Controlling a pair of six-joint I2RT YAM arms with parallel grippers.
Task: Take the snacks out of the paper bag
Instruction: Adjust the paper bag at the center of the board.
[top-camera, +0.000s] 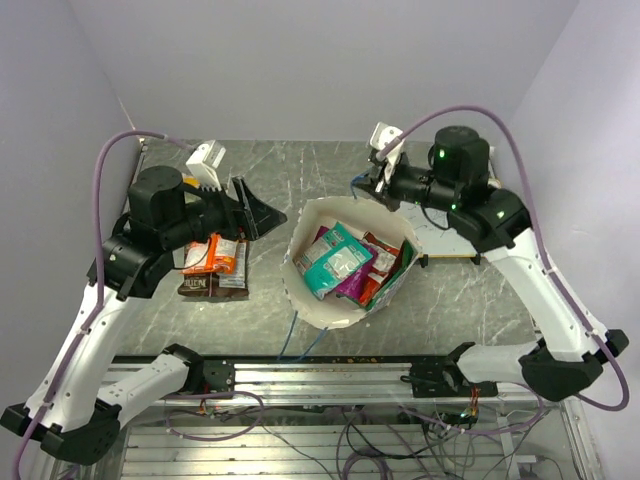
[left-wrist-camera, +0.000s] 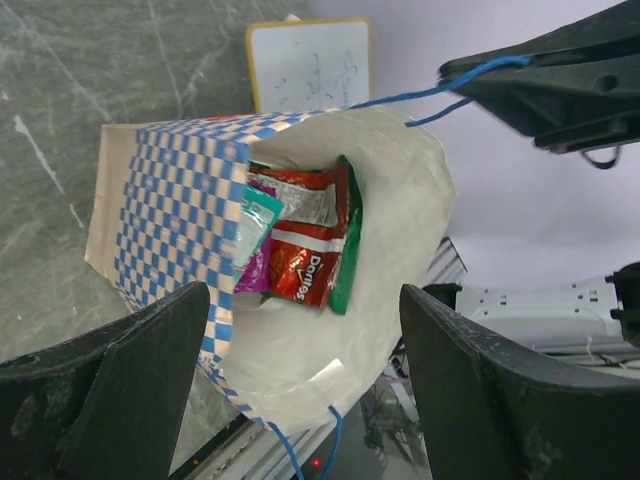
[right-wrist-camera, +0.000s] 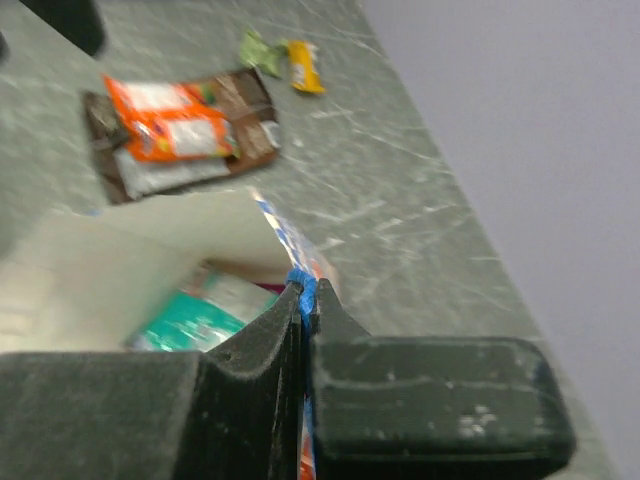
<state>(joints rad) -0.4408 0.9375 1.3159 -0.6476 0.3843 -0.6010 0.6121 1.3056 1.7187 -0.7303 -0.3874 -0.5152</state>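
The paper bag (top-camera: 340, 305) lies on its side in the middle, its mouth open to the top camera. Teal (top-camera: 335, 262), magenta (top-camera: 355, 285), red (top-camera: 385, 262) and green (top-camera: 403, 262) snack packets lie inside. My right gripper (top-camera: 363, 187) is shut on the bag's upper blue cord handle (right-wrist-camera: 303, 283), holding the far rim up. My left gripper (top-camera: 265, 213) is open and empty, just left of the bag's mouth. In the left wrist view its jaws (left-wrist-camera: 303, 295) frame the mouth, with a red Doritos packet (left-wrist-camera: 310, 255) inside. Orange (top-camera: 215, 255) and brown (top-camera: 205, 285) packets lie on the table to the left.
A small whiteboard (left-wrist-camera: 310, 60) lies to the right of the bag, under the right arm (top-camera: 455, 238). Green (right-wrist-camera: 258, 48) and yellow-orange (right-wrist-camera: 305, 65) packets lie further out on the table. The lower blue cord (top-camera: 300, 335) hangs over the table's near edge. A white fixture (top-camera: 205, 160) sits on my left wrist.
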